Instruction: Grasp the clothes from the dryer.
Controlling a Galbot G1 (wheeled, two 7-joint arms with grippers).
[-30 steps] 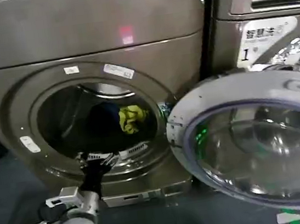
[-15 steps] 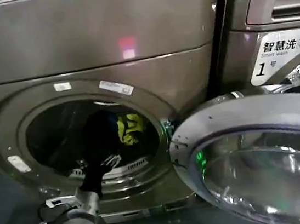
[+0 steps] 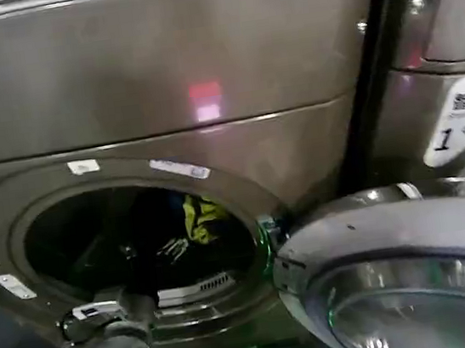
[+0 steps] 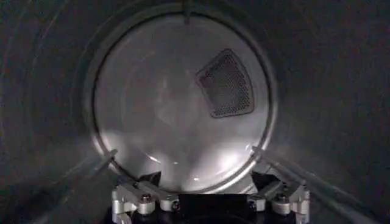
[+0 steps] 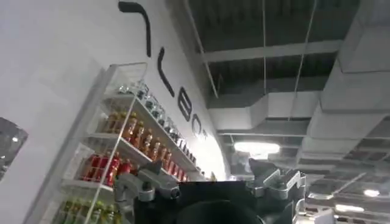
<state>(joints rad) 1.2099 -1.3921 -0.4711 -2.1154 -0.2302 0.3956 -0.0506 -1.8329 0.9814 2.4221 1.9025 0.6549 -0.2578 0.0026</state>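
Inside the round porthole of the dryer (image 3: 201,66), the left arm reaches from the lower left of the head view, and the left gripper (image 3: 172,249) sits in the dark drum, low and just left of the clothes (image 3: 202,216). That bundle shows as a bright yellow-green piece toward the upper right of the opening, with a dark piece blending into the shadow beside it (its edges are hard to trace). From the left wrist view, the left gripper's fingers (image 4: 141,196) stand spread wide with nothing between them, and the camera looks straight at the drum's pale back wall and its perforated vent (image 4: 226,83); no fabric lies in front of the fingers there. That suggests the gripper is aimed past or beside the bundle, so closing now would likely catch air. Pushing deeper on this line risks striking the back wall, and a sideways correction could knock the wrist against the porthole rim. Only the yellow-green piece may get pinched, leaving the dark one behind. The open glass door (image 3: 410,288) hangs at the right, near the arm's exit path. The right gripper (image 5: 210,185) points up toward ceiling and shelves, away from the work, apparently open and empty.
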